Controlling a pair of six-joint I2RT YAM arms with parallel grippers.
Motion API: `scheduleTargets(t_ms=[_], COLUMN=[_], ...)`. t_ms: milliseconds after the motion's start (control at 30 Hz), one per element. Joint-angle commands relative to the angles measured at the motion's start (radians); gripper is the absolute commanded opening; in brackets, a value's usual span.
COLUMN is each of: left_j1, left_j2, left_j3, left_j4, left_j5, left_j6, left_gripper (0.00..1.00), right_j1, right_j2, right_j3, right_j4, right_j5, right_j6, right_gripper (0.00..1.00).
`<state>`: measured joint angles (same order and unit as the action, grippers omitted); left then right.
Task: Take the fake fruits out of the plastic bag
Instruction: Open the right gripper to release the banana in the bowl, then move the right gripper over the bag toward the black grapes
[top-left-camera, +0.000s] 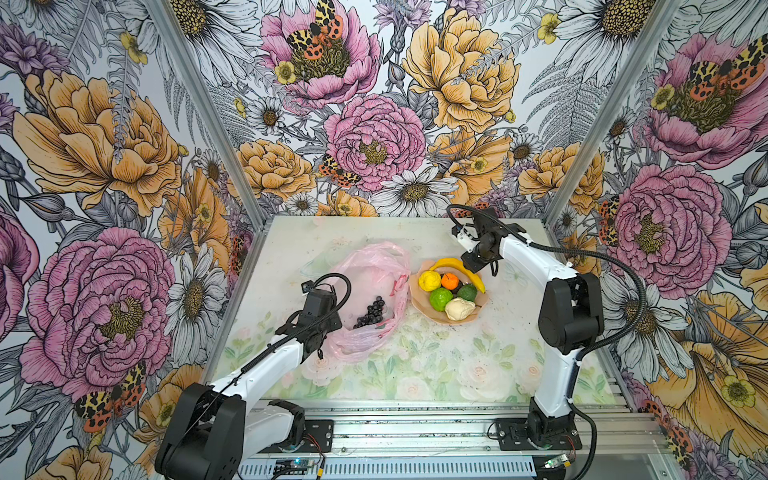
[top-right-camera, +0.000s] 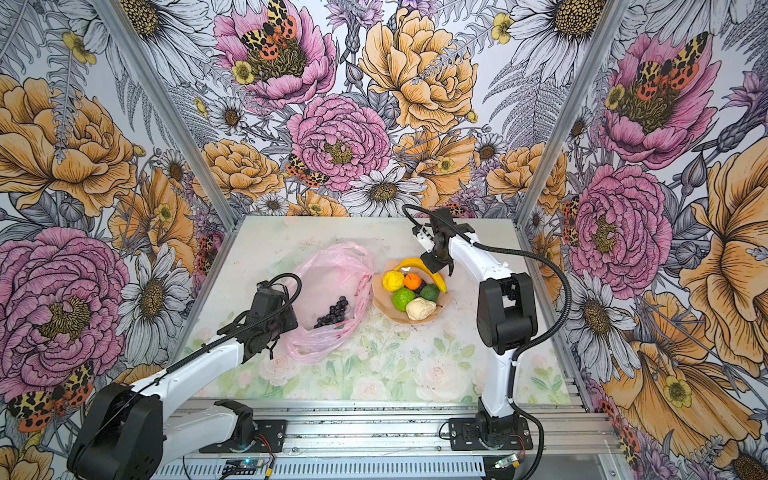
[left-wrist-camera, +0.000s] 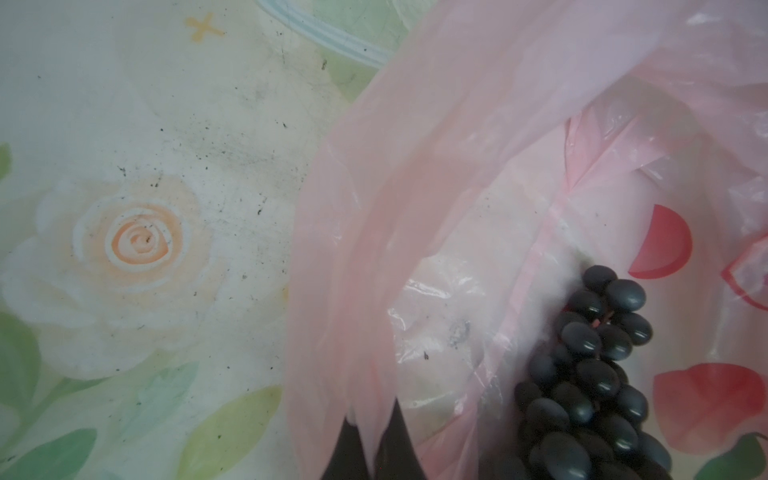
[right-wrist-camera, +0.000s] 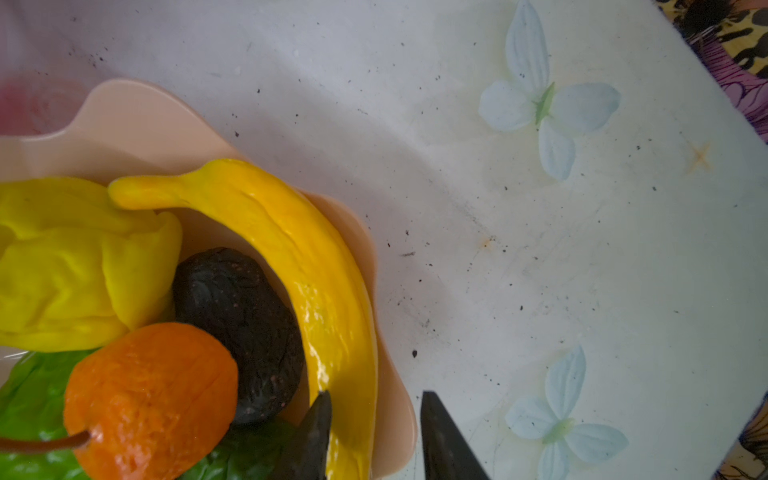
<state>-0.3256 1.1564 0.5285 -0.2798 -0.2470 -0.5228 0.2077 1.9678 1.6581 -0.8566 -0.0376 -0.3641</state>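
Observation:
The pink plastic bag (top-left-camera: 374, 266) (top-right-camera: 332, 266) lies open on the table, left of centre. A dark purple grape bunch (top-left-camera: 371, 314) (left-wrist-camera: 590, 374) rests inside it. My left gripper (left-wrist-camera: 376, 436) is shut on the bag's near-left edge, with pink film (left-wrist-camera: 415, 187) pinched between the jaws. The banana (top-left-camera: 461, 268) (right-wrist-camera: 299, 257), lemon (top-left-camera: 429, 280), orange (top-left-camera: 449, 281), lime (top-left-camera: 440, 298), avocado (top-left-camera: 467, 293) and cream lumpy piece (top-left-camera: 459, 308) sit in a peach bowl (top-left-camera: 419, 301) (right-wrist-camera: 137, 133). My right gripper (right-wrist-camera: 376, 395) is open above the banana and the bowl's rim, holding nothing.
A dark wrinkled piece (right-wrist-camera: 237, 316) lies in the bowl beside the banana. The bowl stands just right of the bag. The table (top-left-camera: 436, 365) carries a floral cover, with patterned walls on three sides and the arms' bases along the front rail (top-left-camera: 415, 428).

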Motion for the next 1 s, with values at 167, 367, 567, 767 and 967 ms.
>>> scheduleTargets(t_ms=[167, 367, 567, 767, 967], left_j1=[-0.012, -0.013, -0.013, -0.032, -0.063], left_j2=[-0.003, -0.003, -0.005, -0.007, 0.015], left_j3=[0.018, 0.018, 0.018, 0.037, 0.057], left_j4=[0.011, 0.010, 0.010, -0.027, -0.093], left_j5=[-0.025, -0.025, -0.020, -0.017, 0.031], left_j6=[0.018, 0.020, 0.015, 0.004, -0.103], left_gripper=[0.02, 0.02, 0.02, 0.01, 0.02], right_j1=[-0.004, 0.002, 0.010, 0.098, 0.329], right_j2=[0.025, 0.018, -0.068, -0.204, -0.219], right_j3=[-0.004, 0.000, 0.028, 0.039, 0.056], right_j4=[0.007, 0.007, 0.007, 0.010, 0.013], right_j5=[0.021, 0.025, 0.081, 0.141, 0.186], right_j6=[-0.002, 0.003, 0.075, 0.223, 0.450], right_gripper=[0.39, 0.40, 0.46, 0.48, 0.48])
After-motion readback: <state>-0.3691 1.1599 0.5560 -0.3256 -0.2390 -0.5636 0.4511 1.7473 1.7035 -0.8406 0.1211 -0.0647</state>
